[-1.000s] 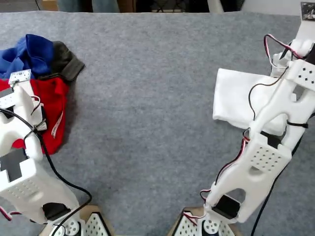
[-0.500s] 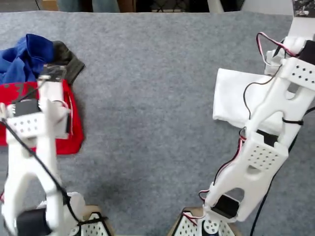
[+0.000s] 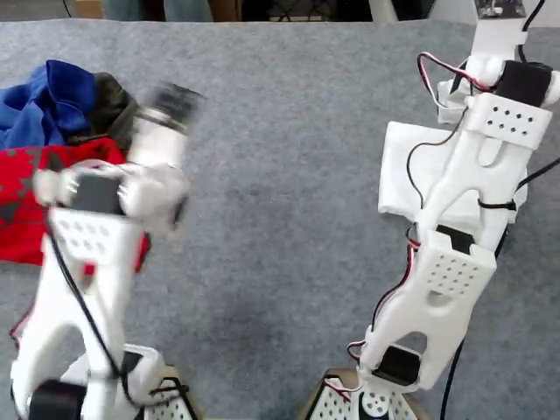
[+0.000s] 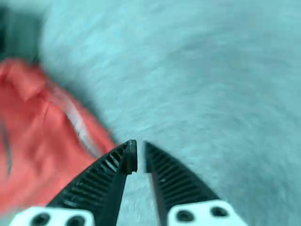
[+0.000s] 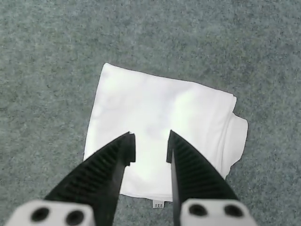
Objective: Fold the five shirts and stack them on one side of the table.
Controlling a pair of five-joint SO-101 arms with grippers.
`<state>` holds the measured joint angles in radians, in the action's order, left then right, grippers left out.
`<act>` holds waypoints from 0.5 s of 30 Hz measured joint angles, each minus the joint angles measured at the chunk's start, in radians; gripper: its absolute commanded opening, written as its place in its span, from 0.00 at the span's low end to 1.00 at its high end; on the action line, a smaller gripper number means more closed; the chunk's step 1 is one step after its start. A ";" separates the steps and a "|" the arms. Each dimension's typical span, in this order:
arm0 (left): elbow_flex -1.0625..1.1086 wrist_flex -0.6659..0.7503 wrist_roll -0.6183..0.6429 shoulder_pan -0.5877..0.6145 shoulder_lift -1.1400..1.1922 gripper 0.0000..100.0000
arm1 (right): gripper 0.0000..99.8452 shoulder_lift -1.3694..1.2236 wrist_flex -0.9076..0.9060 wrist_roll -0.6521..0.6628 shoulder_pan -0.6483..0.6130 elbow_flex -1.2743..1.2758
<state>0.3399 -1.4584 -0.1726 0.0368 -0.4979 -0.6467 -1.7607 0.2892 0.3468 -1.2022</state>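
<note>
A folded white shirt [image 3: 409, 175] [image 5: 160, 127] lies on the grey table at the right. My right arm [image 3: 472, 175] stretches over it, and my right gripper [image 5: 149, 143] hovers above it, open with nothing between the fingers. At the left lies a crumpled red shirt [image 3: 26, 210] [image 4: 37, 141], with a blue shirt [image 3: 48, 96] and a dark grey shirt [image 3: 112, 103] bunched behind it. My left arm [image 3: 105, 210] stands over the red shirt's right edge. My left gripper [image 4: 140, 155] is slightly open and empty, above bare table just beside the red shirt.
Grey felt [image 3: 271, 175] covers the table, with a wide bare stretch between the two arms. Both arm bases [image 3: 350, 402] sit at the near edge. The table's far edge [image 3: 262, 22] runs along the back.
My left arm has swung up and to the right, off the red shirt, which now lies wider and flatter. My right arm has shifted to the left above the white shirt.
</note>
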 measured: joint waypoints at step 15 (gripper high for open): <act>-0.037 0.133 0.071 0.443 0.710 0.02 | 0.12 0.000 0.000 0.000 -0.092 0.000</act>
<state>0.3030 -1.3249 -0.1020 0.4803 0.2125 -0.6467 -1.7607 0.2892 0.2547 -1.2022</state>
